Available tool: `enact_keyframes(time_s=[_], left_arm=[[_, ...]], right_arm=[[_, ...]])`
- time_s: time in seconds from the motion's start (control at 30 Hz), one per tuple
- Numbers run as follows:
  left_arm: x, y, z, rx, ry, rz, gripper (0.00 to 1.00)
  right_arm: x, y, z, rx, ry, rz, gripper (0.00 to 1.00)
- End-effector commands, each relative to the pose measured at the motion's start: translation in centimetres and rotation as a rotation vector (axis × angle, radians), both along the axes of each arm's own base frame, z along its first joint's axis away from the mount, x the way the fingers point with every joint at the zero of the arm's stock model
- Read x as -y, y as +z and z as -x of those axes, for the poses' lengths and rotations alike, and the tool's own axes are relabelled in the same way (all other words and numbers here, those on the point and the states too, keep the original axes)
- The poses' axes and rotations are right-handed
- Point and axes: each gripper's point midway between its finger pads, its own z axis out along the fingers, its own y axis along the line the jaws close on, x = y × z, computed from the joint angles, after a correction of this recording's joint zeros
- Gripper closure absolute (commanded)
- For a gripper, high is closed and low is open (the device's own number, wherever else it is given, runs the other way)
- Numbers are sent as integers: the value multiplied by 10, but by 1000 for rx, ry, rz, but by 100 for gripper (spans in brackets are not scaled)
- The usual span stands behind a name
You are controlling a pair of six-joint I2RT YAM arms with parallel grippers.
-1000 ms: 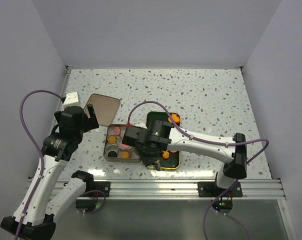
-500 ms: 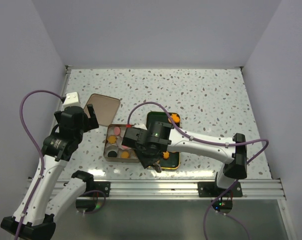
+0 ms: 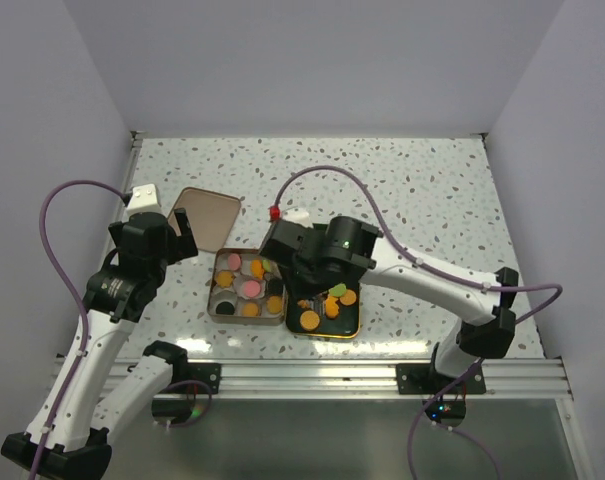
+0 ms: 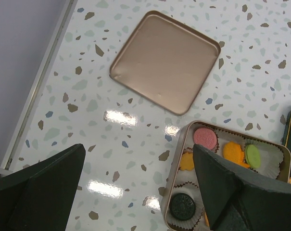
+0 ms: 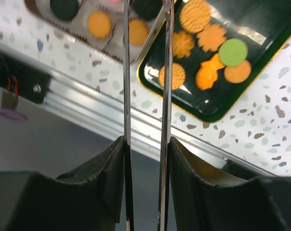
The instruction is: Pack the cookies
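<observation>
Near the left edge of the speckled table [image 3: 432,190], the left gripper [image 4: 139,154] is held above the surface with its dark fingers [image 4: 44,192] spread wide and nothing between them. A square copper-coloured lid [image 4: 165,60] is laid flat beyond it, apart from the other things. Just to the right of the lid, close to the near edge, an open tin [image 4: 178,159] is set. Some of the cookies [image 4: 205,138] are seated in its white paper cups [image 4: 272,159]: pink, orange, green and dark brown pieces are seen there.

The right gripper [image 5: 145,29] is held over the seam where the tin meets a dark tray [image 5: 265,36]. Its thin fingers [image 5: 127,96] are kept parallel with a narrow gap between them, but their tips are cut off in the wrist view and hidden from above, so it cannot be told whether anything is clasped.

On the tray, which is placed just beside the tin's right side, the remaining cookies are scattered: orange rounds, flower shapes and one green round.
</observation>
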Motion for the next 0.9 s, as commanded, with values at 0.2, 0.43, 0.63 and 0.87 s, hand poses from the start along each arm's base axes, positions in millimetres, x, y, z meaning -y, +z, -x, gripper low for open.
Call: enact_keyframes(time_s=[0.2, 0.43, 0.63, 0.87], left_arm=[[3, 6, -8, 33, -16, -5, 0], [4, 5, -8, 25, -16, -8, 0], [4, 4, -9, 21, -17, -11, 0], [4, 4, -8, 23, -15, -9, 0]], right_arm=[[131, 32, -91, 107, -340, 8, 57], [193, -18, -134, 53, -549, -3, 57], [218, -72, -137, -49, -645, 3, 57], [235, -118, -119, -144, -730, -29, 57]])
